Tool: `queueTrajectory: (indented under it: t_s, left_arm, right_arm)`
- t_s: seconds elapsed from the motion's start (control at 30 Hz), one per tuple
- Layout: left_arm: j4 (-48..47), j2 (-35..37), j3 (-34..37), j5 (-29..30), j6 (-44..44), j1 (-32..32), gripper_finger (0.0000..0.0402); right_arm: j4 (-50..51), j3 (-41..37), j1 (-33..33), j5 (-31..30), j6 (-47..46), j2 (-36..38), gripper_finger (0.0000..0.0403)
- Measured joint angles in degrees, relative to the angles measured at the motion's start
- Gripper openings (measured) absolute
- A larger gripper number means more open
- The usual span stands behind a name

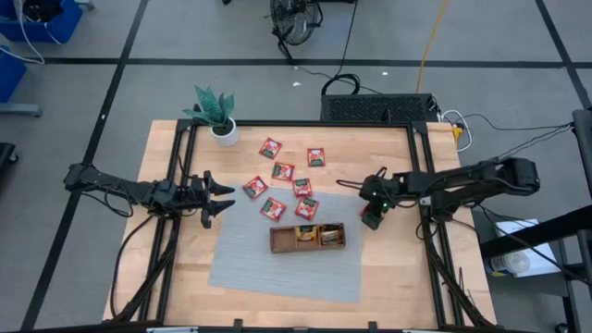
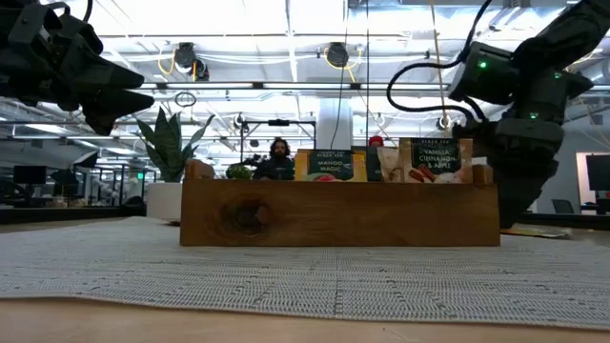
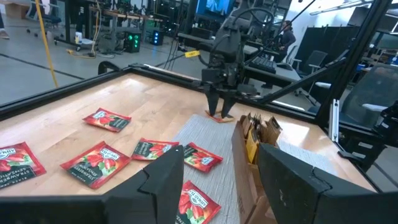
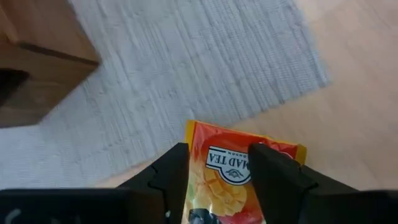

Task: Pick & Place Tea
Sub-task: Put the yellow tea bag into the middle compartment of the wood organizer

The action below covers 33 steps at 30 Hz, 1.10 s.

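Orange sachet: "MAD TEA". Tray sachets: "MANGO MAGIC"; "VANILLA CINNAMON & APPLE".

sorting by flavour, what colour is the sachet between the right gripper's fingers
Orange-yellow sachet with red at one corner; right wrist view shows it best.

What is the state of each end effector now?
Left end effector: open, empty, above the table's left side.
Right end effector: closing around an orange tea sachet beside the mat.

Grey carpeted floor crossed by dark tape lines, a floor fan and black cables beyond the wooden bench, white ceiling beams with strip lights, a seated person among distant desks.
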<state>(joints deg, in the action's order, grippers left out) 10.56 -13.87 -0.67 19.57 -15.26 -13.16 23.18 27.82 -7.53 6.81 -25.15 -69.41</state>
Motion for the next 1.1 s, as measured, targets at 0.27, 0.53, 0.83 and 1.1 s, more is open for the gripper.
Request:
queueTrajectory:
  t_s: [0.27, 0.53, 0.83, 1.1]
  left_arm:
    - [0.0, 0.0, 0.0, 0.0, 0.0, 0.0, 0.0205]
    - [0.0, 0.0, 0.0, 0.0, 0.0, 0.0, 0.0205]
    - [0.0, 0.0, 0.0, 0.0, 0.0, 0.0, 0.0205]
    - [0.0, 0.0, 0.0, 0.0, 0.0, 0.0, 0.0205]
  right_arm:
    - [-0.3, -0.1, 8.5, -19.1, 8.2, 8.4, 0.0128]
    - [6.0, 4.3, 20.9, -43.2, 16.0, 11.6, 0.0098]
    - [9.1, 4.6, 18.7, -34.1, 17.6, 10.6, 0.0101]
    - [12.5, 3.8, 13.9, -31.8, 8.0, 7.3, 0.0098]
